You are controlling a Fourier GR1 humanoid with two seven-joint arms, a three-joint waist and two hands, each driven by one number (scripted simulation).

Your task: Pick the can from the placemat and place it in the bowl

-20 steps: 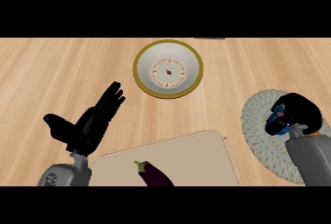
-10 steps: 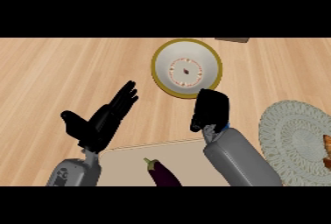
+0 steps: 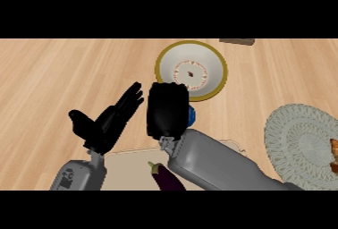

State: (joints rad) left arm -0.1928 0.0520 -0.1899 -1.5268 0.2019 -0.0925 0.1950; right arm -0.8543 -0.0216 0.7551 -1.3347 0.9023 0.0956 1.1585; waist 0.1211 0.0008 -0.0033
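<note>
**Can in the right hand, at the bowl's near edge**

You see the right hand (image 3: pixel 165 112) curled round the can (image 3: pixel 191 115); only a blue sliver of the can shows past the fingers. Both are just nearer you than the bowl (image 3: pixel 198 53). The placemat (image 3: pixel 297 134) lies right of the bowl and nearer. The left hand (image 3: pixel 109 123), left of the bowl and nearer, has straight fingers.

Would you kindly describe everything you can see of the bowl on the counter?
The bowl is round, with a pale cream inside, an olive-yellow rim, a ring of reddish specks and a small dark mark at its centre. It looks like glazed ceramic. It stands upright on the wooden counter, towards the far side, and holds nothing. The right hand overlaps its near rim in this view; whether they touch cannot be told.
</note>
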